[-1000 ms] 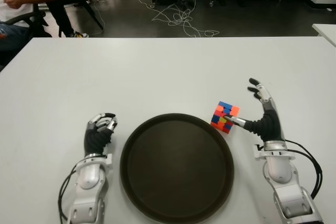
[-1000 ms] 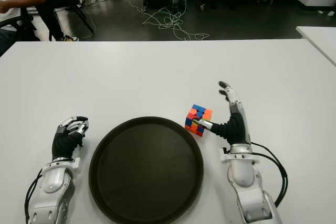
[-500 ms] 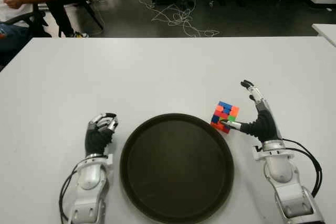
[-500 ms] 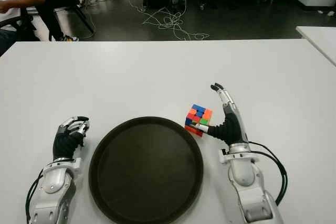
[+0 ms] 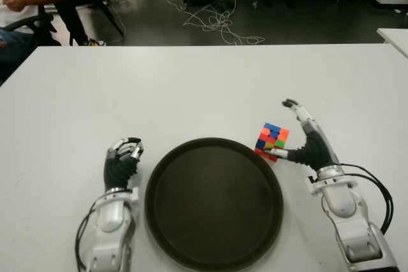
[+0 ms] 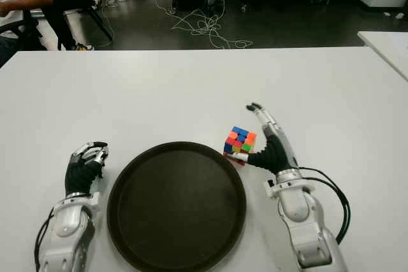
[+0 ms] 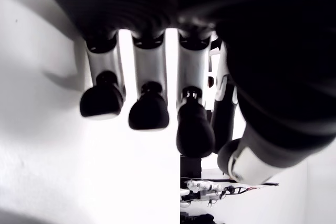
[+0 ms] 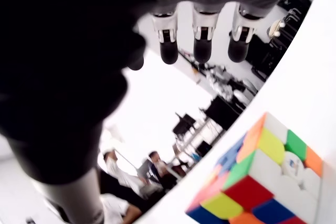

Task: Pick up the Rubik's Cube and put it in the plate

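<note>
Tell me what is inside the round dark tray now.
Nothing shows inside the round dark tray. The multicoloured Rubik's Cube stands on the white table just outside its rim, beside the open right robot hand. Whatever is under the tray is covered.

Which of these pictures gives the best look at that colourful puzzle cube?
The right wrist view: the multicoloured Rubik's Cube shows large in its lower right corner, stickers plain. Both eye views show it small on the white table, by the dark round plate rim, the right hand open beside it. The left wrist view misses it.
</note>
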